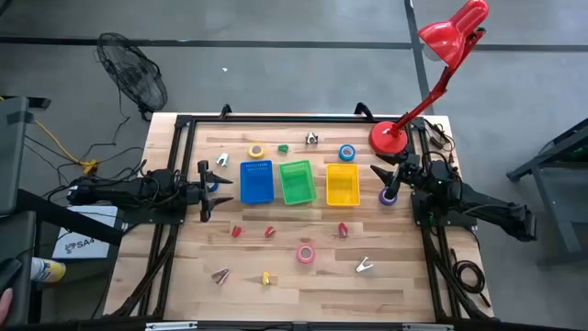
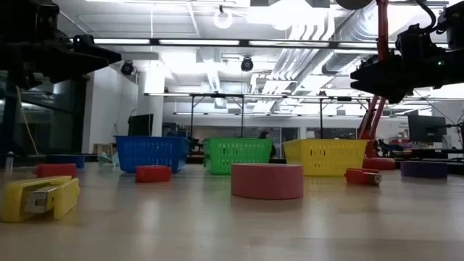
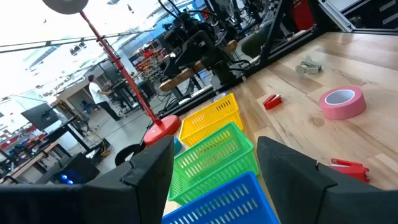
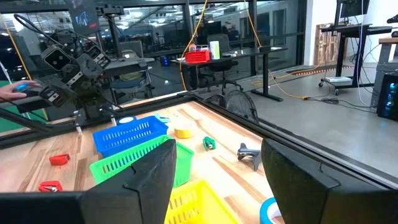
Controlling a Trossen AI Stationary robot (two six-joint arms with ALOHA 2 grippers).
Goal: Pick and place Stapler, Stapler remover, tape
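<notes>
Tape rolls lie flat on the wooden table: pink (image 1: 306,253) near the front, yellow (image 1: 256,151) and blue (image 1: 346,153) behind the bins, purple (image 1: 389,196) at the right. Small red staplers (image 1: 236,232) (image 1: 343,229) and a yellow stapler (image 1: 265,278) lie toward the front. Metal staple removers (image 1: 365,267) (image 1: 312,139) lie scattered. My left gripper (image 1: 204,191) hovers open left of the blue bin (image 1: 256,181), above the table. My right gripper (image 1: 388,179) hovers open right of the yellow bin (image 1: 342,184), over the purple tape. Both hold nothing (image 3: 214,180) (image 4: 217,180).
Blue, green (image 1: 297,181) and yellow bins stand in a row at the table's middle. A red desk lamp's base (image 1: 390,136) stands at the far right corner, close behind my right gripper. A black frame (image 1: 184,124) borders the table. Bare wood lies along the front.
</notes>
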